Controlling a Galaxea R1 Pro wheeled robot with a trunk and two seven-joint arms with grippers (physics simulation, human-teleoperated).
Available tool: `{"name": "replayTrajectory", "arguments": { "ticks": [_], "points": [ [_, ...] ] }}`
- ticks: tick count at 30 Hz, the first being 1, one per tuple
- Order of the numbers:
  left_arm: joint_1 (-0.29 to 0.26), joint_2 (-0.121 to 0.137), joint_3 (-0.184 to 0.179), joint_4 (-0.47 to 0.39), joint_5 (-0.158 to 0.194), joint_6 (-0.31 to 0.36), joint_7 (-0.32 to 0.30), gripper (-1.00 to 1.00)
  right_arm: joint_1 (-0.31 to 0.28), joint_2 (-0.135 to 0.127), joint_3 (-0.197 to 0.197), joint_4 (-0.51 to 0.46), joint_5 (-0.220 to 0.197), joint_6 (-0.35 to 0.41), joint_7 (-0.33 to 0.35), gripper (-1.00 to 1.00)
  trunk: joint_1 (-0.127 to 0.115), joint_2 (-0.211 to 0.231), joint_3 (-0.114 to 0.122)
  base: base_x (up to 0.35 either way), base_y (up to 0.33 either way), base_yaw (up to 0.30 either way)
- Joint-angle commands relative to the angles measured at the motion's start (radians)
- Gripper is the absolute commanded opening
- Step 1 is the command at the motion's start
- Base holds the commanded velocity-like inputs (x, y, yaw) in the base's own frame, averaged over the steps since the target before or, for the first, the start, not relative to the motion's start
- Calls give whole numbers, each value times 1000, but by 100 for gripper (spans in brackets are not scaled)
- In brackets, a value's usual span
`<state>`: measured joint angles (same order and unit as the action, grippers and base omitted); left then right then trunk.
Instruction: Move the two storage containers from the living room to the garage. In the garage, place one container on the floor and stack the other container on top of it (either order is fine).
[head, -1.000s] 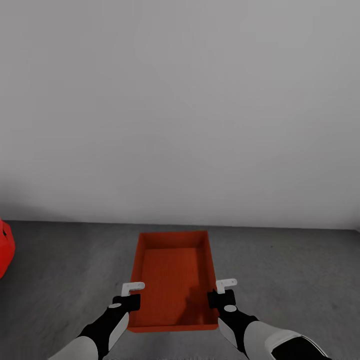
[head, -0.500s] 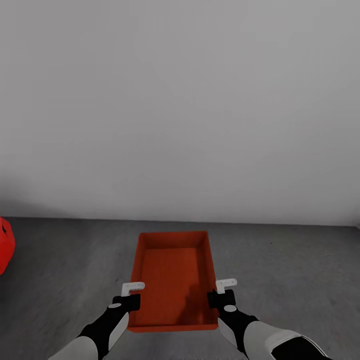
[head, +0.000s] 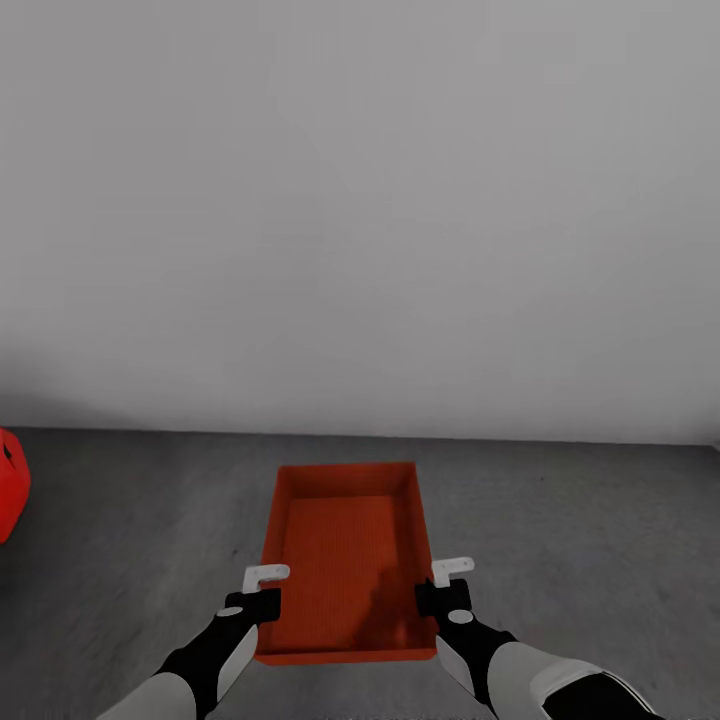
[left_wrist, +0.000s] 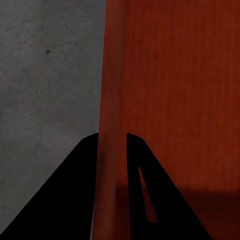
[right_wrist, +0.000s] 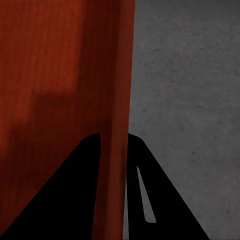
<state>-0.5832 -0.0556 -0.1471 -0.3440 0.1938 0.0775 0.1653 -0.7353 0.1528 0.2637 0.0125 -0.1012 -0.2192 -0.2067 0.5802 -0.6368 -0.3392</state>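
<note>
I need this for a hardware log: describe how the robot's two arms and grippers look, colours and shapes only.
Both arms have glossy black segments with light grey-white shell panels along the forearm. Each wrist is black with a small pale oval cap on top. The left gripper and right gripper each carry a small white angular bracket above black fingers. In the wrist views the fingers look like flat, black, tapering wedges. No cables or markings are visible.

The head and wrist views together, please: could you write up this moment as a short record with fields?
setting: grey concrete floor, white wall
held item: orange-red storage container, open top, empty
left gripper: clamped on the container's left wall
right gripper: clamped on its right wall
other: red object at the head view's left edge
</note>
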Motion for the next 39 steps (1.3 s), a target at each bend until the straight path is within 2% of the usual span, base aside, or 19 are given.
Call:
{"name": "replayTrajectory", "arguments": {
  "ticks": [1,20,31,39],
  "points": [
    [-1,0,51,-5,13,-51,79,-100,0,1,-35,1,3,0,7,-100,0,-1,-3,0,0,0],
    [-1,0,50,-6,13,-51,79,-100,1,2,-35,1,3,0,7,-100,0,-1,-34,0,0,-11],
    [-1,0,50,-6,13,-51,79,-100,0,2,-35,1,3,0,7,-100,0,-1,-49,0,0,-153],
    [-1,0,50,-6,13,-51,79,-100,0,2,-35,1,3,0,7,-100,0,-1,-51,0,0,-92]
  ]
}}
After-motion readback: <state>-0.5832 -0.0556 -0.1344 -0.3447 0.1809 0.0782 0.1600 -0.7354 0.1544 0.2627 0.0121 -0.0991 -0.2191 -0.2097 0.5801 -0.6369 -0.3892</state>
